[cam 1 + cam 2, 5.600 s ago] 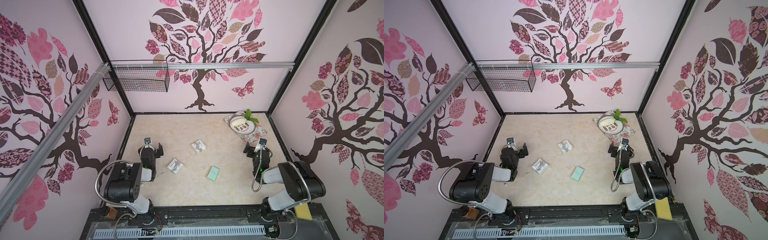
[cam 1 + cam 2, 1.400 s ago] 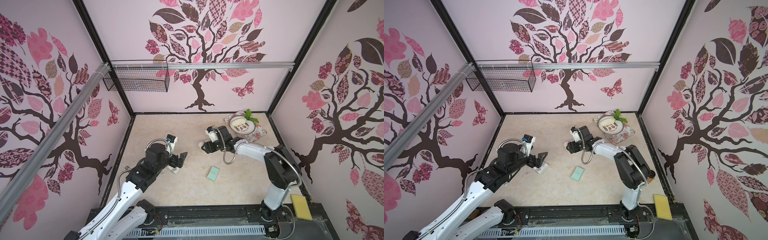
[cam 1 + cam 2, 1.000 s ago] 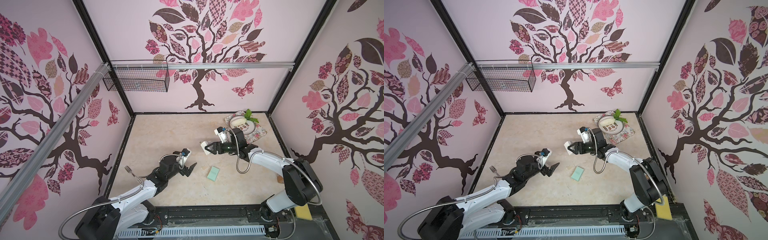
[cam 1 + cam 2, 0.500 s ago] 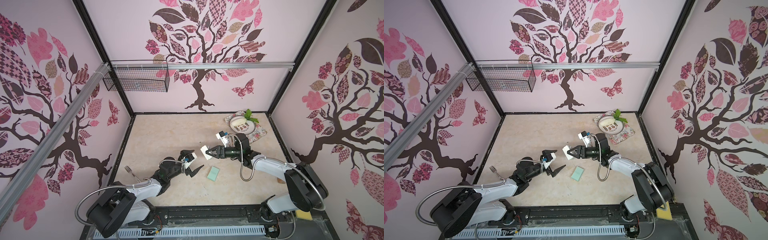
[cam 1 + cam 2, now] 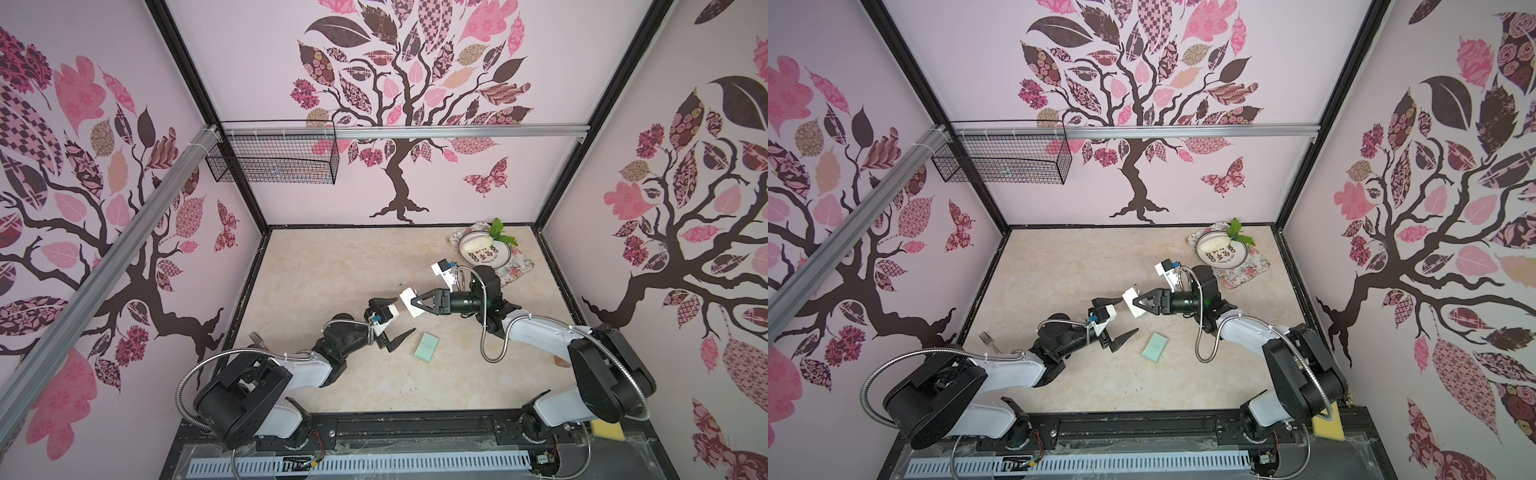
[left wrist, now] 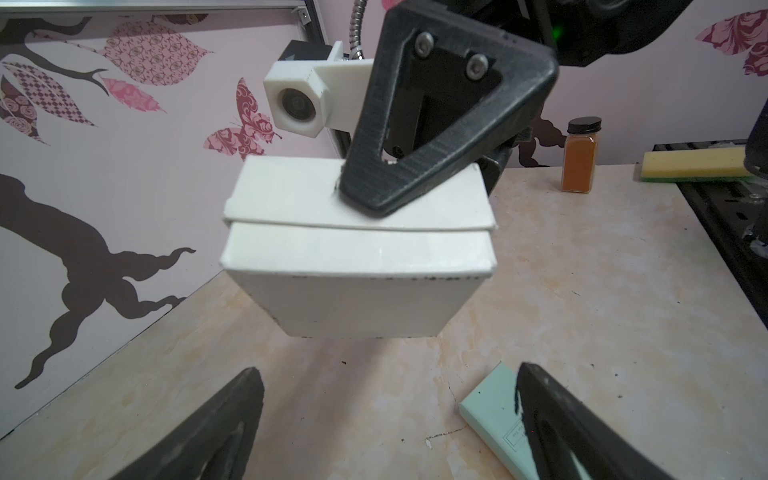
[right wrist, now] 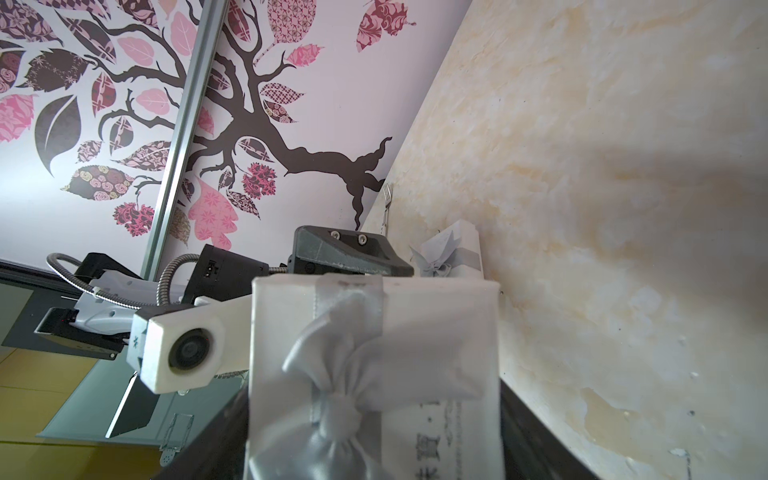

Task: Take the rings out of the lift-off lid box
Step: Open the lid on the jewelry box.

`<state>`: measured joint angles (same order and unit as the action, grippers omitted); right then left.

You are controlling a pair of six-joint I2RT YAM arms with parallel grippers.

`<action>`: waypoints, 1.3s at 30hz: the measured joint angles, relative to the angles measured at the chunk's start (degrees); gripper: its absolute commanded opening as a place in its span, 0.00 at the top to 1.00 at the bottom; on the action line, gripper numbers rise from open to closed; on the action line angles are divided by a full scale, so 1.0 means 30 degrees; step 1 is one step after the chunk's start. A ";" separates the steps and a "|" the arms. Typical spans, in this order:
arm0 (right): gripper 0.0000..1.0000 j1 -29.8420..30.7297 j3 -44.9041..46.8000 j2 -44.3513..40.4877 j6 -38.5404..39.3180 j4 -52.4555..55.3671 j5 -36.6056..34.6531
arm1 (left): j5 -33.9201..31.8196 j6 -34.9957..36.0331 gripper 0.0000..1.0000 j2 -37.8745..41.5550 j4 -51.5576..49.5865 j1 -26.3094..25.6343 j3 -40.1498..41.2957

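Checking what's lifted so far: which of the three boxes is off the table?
The white box clamped in the right pincer, held in the air; the mint-green box and the other white bowed box lie on the table.

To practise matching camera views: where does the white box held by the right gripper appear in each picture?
Top views: white box mid-table, off the table, clamped in the right gripper.
Left wrist: the box fills the centre, lid seam visible.
Right wrist: the box in the foreground, ribbon bow toward the camera.
Shared landmark: mint card on the table near the box, in both top views and the left wrist view only.
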<state>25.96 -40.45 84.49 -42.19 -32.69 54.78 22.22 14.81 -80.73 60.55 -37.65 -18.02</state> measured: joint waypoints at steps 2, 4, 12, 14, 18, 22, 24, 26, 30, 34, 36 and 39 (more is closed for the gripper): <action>0.29 0.0000 0.0007 0.0036 -0.0044 -0.0117 0.0066 | -0.0124 -0.0015 0.03 0.0000 0.0109 0.0000 -0.0160; 0.29 0.0000 0.0015 0.0168 -0.0160 -0.0423 0.0160 | -0.0211 -0.0022 0.03 0.0000 0.0131 0.0000 -0.0328; 0.29 0.0000 0.0240 0.1056 -0.0911 -0.1785 0.0561 | -0.0525 -0.0087 0.06 0.0000 0.0102 -0.0007 -0.0852; 0.29 0.0000 0.0248 0.1071 -0.0991 -0.1953 0.0612 | -0.0576 -0.0124 0.09 0.0000 0.0080 -0.0007 -0.0852; 0.29 0.0000 0.0248 0.1071 -0.1042 -0.2222 0.0714 | -0.0670 -0.0219 0.17 0.0000 0.0073 -0.0044 -0.0852; 0.29 -0.0007 0.0248 0.1071 -0.1122 -0.2433 0.0816 | -0.0685 -0.0299 0.19 -0.0007 0.0073 -0.0073 -0.0852; 0.29 0.0000 0.0248 0.1071 -0.1173 -0.2492 0.0838 | -0.0678 -0.0299 0.20 -0.0007 0.0073 -0.0073 -0.0852; 0.29 0.0000 0.0248 0.1071 -0.1195 -0.2506 0.0838 | -0.0685 -0.0306 0.20 -0.0029 0.0080 -0.0073 -0.0852; 0.29 0.0000 0.0248 0.1078 -0.1377 -0.2674 0.0874 | -0.0685 -0.0321 0.17 -0.0138 0.0095 -0.0073 -0.0852; 0.29 0.0000 0.0255 0.1093 -0.1457 -0.2951 0.0984 | -0.0678 -0.0357 0.17 -0.0328 0.0117 -0.0073 -0.0852; 0.29 0.0000 0.0262 0.1115 -0.1472 -0.3060 0.1013 | -0.0670 -0.0364 0.18 -0.0430 0.0160 -0.0073 -0.0852; 0.29 0.0000 0.0262 0.1144 -0.1523 -0.3206 0.1071 | -0.0670 -0.0372 0.18 -0.0510 0.0219 -0.0073 -0.0852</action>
<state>25.96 -39.66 87.92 -46.76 -42.30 58.00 20.21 13.69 -82.26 61.21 -37.87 -20.58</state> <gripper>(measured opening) 0.749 0.824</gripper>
